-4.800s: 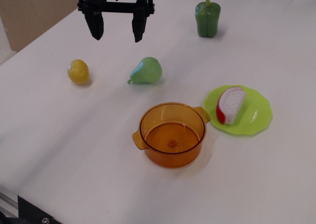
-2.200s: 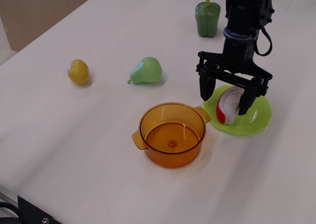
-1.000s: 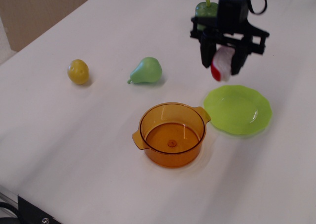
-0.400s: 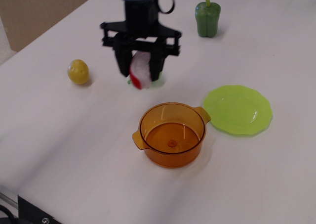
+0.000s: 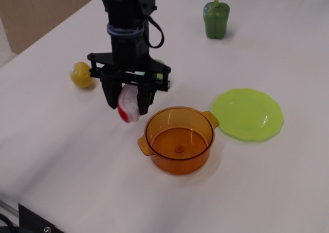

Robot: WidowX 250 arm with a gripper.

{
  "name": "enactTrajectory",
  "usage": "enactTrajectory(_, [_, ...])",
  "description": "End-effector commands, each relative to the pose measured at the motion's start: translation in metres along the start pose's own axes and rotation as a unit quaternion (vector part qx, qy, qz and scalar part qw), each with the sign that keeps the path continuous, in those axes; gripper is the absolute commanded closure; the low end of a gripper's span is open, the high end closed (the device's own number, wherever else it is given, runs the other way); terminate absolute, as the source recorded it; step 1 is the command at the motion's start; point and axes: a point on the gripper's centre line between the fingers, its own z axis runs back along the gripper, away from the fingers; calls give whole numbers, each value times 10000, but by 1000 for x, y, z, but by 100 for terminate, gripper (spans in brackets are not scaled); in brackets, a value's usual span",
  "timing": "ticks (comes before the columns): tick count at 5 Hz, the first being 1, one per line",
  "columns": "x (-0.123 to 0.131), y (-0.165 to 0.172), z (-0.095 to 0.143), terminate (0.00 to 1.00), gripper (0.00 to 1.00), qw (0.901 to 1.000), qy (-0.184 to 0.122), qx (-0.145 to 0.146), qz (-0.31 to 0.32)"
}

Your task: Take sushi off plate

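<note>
Black claw (image 5: 127, 100) at left of centre frame, hanging from a black arm that comes down from the top edge, fingers clamped on the sushi (image 5: 128, 104)
White bumpy rice face toward the camera, red edge along its lower left, piece held upright and tilted between the two fingers
Sushi just left of the orange pot (image 5: 179, 139), near that pot's left rim; whether its lower end touches the white tabletop (image 5: 61, 156) cannot be told
Lime-green plate (image 5: 248, 113) at right of centre, flat on the tabletop, wavy rim, bare of any load, well apart from the sushi with the pot between them
Transparent orange pot in the lower middle, two small handles, one toward the lower left and one toward the upper right, the upper-right handle just beside the plate's left rim
Yellow lemon (image 5: 80, 74) at left, partly behind the claw's left finger mount
Green pear (image 5: 161, 71) mostly hidden behind the arm, only a sliver of green showing at the claw's right shoulder
Green bell pepper (image 5: 216, 19) upright in the upper right, well apart from everything else
Pale wooden panel (image 5: 38, 9) in the upper left corner beyond the tabletop edge
</note>
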Motion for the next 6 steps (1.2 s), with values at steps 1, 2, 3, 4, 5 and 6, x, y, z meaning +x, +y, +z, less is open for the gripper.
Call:
enactTrajectory(1, [1, 13, -5, 0, 100, 9997, -41, -51, 217])
enactTrajectory(2, [6, 16, -13, 0, 100, 9996, 17, -35, 288])
enactTrajectory(3, [7, 15, -18, 0, 100, 9994, 62, -92, 319])
enactTrajectory(4, [9, 15, -25, 0, 0, 9992, 163, -51, 364])
enactTrajectory(5, [9, 17, -21, 0, 0, 9992, 127, -35, 390])
enactTrajectory(6, [9, 21, 5, 0, 0, 9987, -121, -11, 495])
